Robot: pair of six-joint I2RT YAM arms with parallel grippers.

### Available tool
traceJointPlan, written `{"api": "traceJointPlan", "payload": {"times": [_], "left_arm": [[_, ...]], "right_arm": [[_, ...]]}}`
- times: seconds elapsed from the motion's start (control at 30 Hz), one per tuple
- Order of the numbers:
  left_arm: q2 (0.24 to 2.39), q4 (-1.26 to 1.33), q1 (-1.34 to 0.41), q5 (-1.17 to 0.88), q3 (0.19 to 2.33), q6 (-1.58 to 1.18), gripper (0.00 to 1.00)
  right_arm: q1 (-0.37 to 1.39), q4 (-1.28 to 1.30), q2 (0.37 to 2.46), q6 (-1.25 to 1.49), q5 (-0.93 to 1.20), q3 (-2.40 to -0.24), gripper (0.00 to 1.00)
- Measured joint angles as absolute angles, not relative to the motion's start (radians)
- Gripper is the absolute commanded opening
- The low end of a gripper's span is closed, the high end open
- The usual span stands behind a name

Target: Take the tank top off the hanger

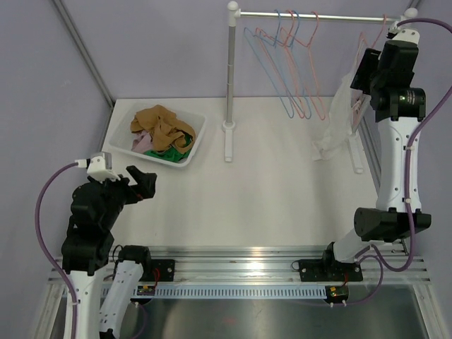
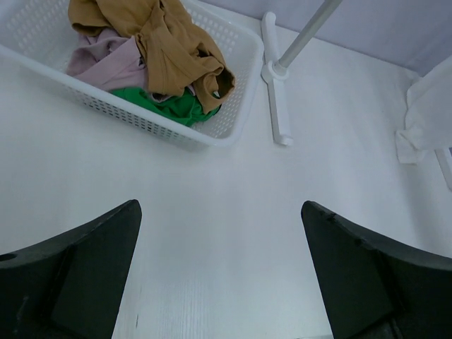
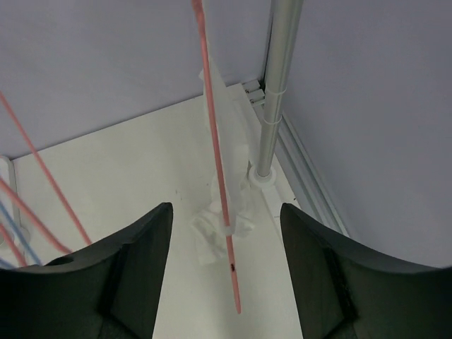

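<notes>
Near left, the left gripper (image 2: 220,212) hangs spread wide over the table (image 1: 282,191), with the basket (image 1: 198,138) of clothes just beyond. Far right by the rail (image 1: 325,16), the right gripper (image 3: 224,226) is open too. The pink hanger (image 3: 215,141) shows between its fingers, with the white tank top (image 1: 337,120) on it.

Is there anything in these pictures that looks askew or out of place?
The white tank top hangs slanted on the red hanger at the right end of the rack, and its lower end lies crumpled on the table. The clothes in the basket are heaped but stay inside it.
</notes>
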State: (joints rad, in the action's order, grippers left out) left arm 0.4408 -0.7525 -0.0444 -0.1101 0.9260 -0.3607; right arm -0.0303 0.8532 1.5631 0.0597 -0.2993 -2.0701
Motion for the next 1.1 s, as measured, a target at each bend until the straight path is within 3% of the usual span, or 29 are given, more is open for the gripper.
{"api": "traceJointPlan", "payload": {"times": [0.13, 0.27, 0.33, 0.43, 0.47, 0.57, 0.67, 1.1], "left_arm": [[0.450, -0.756, -0.111, -0.038, 0.884, -0.347, 0.99], [0.489, -0.754, -0.138, -0.019, 0.873, -0.339, 0.99], [0.493, -0.752, -0.144, -0.017, 0.872, -0.337, 0.99], [0.485, -0.750, -0.157, -0.014, 0.872, -0.336, 0.99], [0.483, -0.748, -0.162, -0.014, 0.872, -0.336, 0.99], [0.480, -0.745, -0.173, -0.013, 0.871, -0.336, 0.99], [0.483, -0.738, -0.176, -0.017, 0.866, -0.336, 0.99], [0.514, -0.730, -0.177, -0.031, 0.861, -0.335, 0.99]], "right_arm": [[-0.096, 0.870, 1.665, 0.052, -0.240, -2.160, 0.65], [-0.122, 0.881, 1.757, 0.038, -0.178, -2.221, 0.46], [-0.130, 0.884, 1.787, 0.032, -0.147, -2.226, 0.45], [-0.140, 0.889, 1.825, 0.020, -0.111, -2.237, 0.34], [-0.142, 0.896, 1.836, 0.015, -0.107, -2.247, 0.21], [-0.146, 0.906, 1.874, -0.001, -0.080, -2.284, 0.17], [-0.145, 0.910, 1.887, -0.005, -0.055, -2.291, 0.01], [-0.145, 0.946, 1.864, 0.007, 0.028, -2.337, 0.00]]}}
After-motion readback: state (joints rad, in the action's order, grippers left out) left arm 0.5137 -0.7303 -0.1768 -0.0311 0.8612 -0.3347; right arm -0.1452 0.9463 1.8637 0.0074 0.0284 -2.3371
